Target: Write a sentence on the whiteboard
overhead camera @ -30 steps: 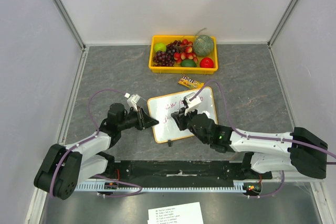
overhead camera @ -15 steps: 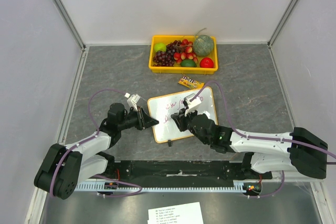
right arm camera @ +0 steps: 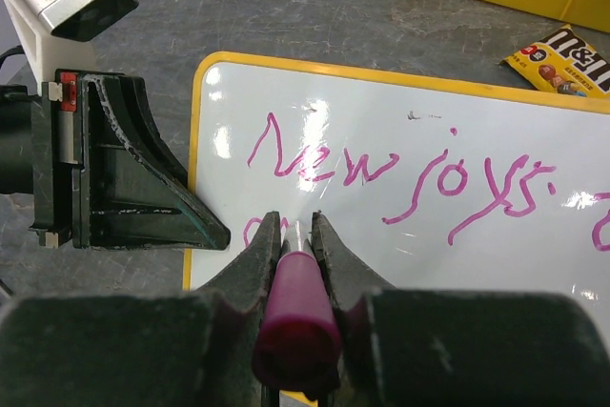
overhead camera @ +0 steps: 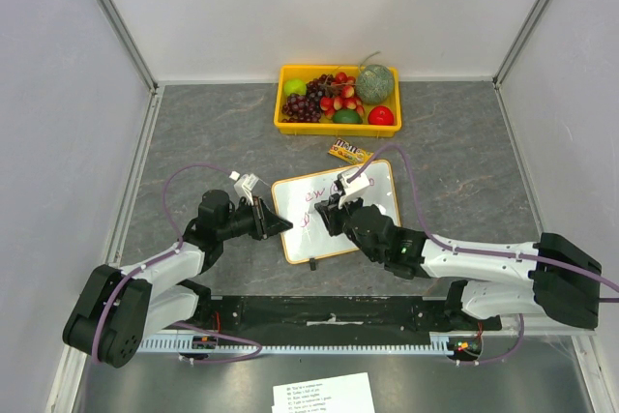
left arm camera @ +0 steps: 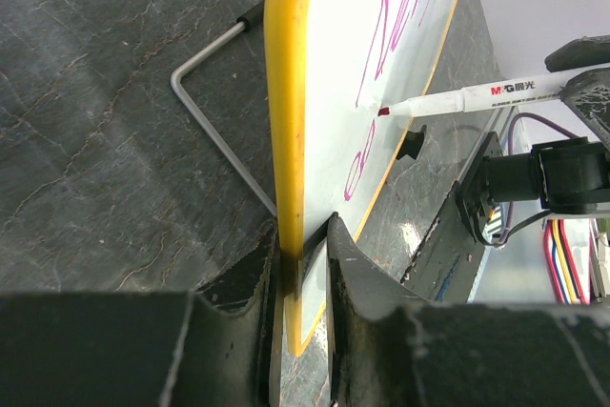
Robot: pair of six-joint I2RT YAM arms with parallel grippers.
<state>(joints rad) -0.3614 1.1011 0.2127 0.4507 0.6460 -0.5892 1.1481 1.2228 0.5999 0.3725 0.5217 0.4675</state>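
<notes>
From above, the board (overhead camera: 379, 202) lies on the table between the two arms, near the fruit tray (overhead camera: 286, 128) but apart from it. The left gripper (overhead camera: 284, 227) meets its left edge, and the right gripper (overhead camera: 334, 212) hangs over its middle. We judge it light, thin and stiff, with a glossy face that would slide under pen pressure. The frame edge, away from the ink, is the place to hold it.

At the left wrist, the jaws are clamped on that yellow-orange frame, one finger on each face. A wire stand (left arm camera: 214, 121) juts from the back. The marker (left arm camera: 477, 97) has its tip at the white face; we cannot tell whether it touches.

At the right wrist, the jaws are closed tight on the marker's barrel, its pink end toward us. The sentence (right arm camera: 400, 173) runs in thin pink cursive, reading roughly "New joys", with a second line begun beneath at the left. Fresh ink likely smears at a touch. Glare spots show on the white surface.
</notes>
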